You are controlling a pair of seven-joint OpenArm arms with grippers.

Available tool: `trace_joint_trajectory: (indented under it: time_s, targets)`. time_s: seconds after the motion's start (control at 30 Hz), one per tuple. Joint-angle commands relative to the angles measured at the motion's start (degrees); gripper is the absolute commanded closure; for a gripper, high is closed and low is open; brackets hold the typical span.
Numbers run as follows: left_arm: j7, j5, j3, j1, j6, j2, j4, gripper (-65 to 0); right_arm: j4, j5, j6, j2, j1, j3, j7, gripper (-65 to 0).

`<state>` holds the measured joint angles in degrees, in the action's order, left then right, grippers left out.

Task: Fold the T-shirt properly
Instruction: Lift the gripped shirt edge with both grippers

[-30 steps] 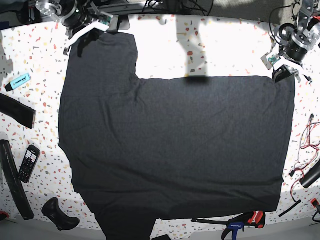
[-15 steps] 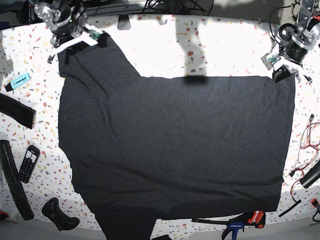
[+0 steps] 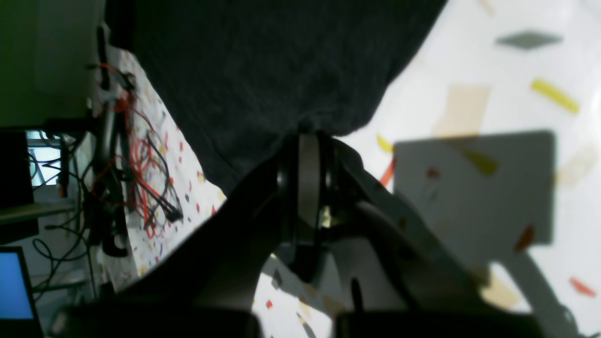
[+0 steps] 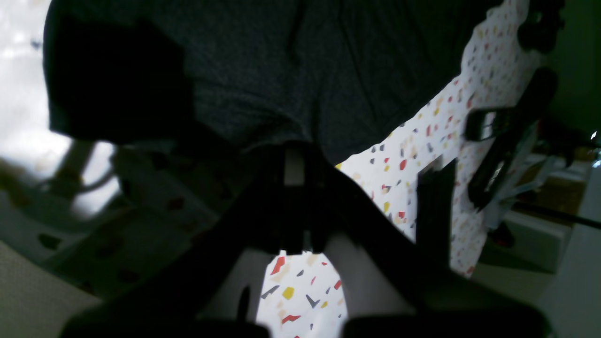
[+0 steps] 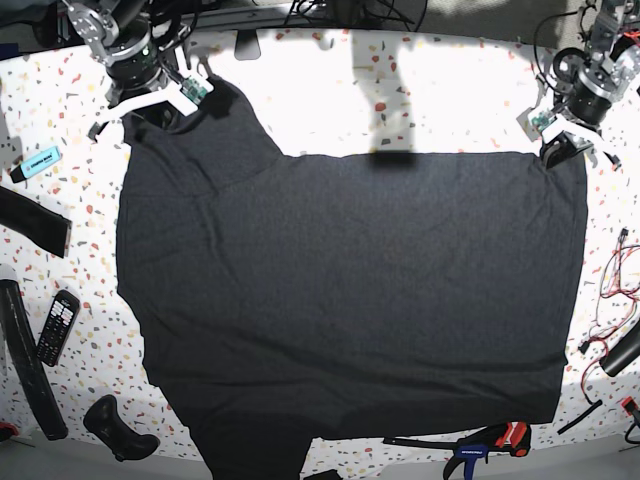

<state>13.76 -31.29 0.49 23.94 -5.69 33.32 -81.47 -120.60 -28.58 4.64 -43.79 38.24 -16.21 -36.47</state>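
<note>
Lying flat, the T-shirt (image 5: 350, 300) is covering most of the speckled counter (image 5: 330, 90). The right tool (image 5: 160, 105) is clenching the sleeve at the far corner; the left tool (image 5: 560, 150) is clenching the opposite far hem corner. A blue marker (image 5: 37, 163), black remote (image 5: 58, 327) and black straps are lying beside the near-sleeve edge. A clamp (image 5: 490, 442) and red wires (image 5: 612, 290) are bordering the hem side.

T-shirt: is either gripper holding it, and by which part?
Both hold the T-shirt: the right gripper is pinching the sleeve edge, the left gripper the hem corner.
</note>
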Motion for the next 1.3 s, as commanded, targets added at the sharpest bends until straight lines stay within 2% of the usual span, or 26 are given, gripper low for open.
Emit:
trace_joint_trajectory:
  time_s: [0.0,0.07,0.2,0.27,0.4,0.57,0.83,0.97,1.2,1.27]
  targets:
    - [1.2,0.3,-0.4,-0.3,1.2,1.0,-1.1,0.0,-1.1,-0.9,-1.8,-0.7,-0.6,0.3,0.6,0.0]
    - [1.2,0.3,-0.4,-0.3,1.2,1.0,-1.1,0.0,-1.1,-0.9,-2.6,-0.7,-1.8,0.3,0.6,0.0]
    - [1.1,0.3,-0.4,-0.3,1.2,1.0,-1.1,0.0,-1.1,-1.0,-7.1,-0.7,-2.3,0.3,0.4,0.0]
    - [1.1,0.3,-0.4,-0.3,1.2,1.0,-1.1,0.0,-1.1,-1.0,-8.3,-0.7,-2.1,0.3,-1.2,0.0]
    - [1.3,0.3,-0.4,-0.3,1.2,1.0,-1.1,0.0,-1.1,-1.0,-8.2,-1.9,-2.1,0.3,-4.3,0.0]
    - [1.3,0.3,-0.4,-0.3,1.2,1.0,-1.1,0.0,-1.1,-1.4,-8.3,-3.8,-2.2,0.3,-2.7,0.0]
    - [1.3,0.3,-0.4,-0.3,1.2,1.0,-1.1,0.0,-1.1,-0.7,-9.0,-3.8,-3.9,0.3,-0.9,0.0]
    - [1.3,0.3,-0.4,-0.3,1.2,1.0,-1.1,0.0,-1.1,5.6,-9.0,-3.8,-6.7,0.3,-0.9,0.0]
    - [1.3,0.3,-0.4,-2.4,1.2,1.0,-1.1,0.0,-1.1,7.1,-9.0,-3.8,-12.3,0.3,-1.0,0.0]
    - [1.3,0.4,-0.4,-3.8,1.2,1.0,-1.1,0.0,-1.1,9.7,-9.0,-3.8,-14.4,0.3,-0.9,0.0]
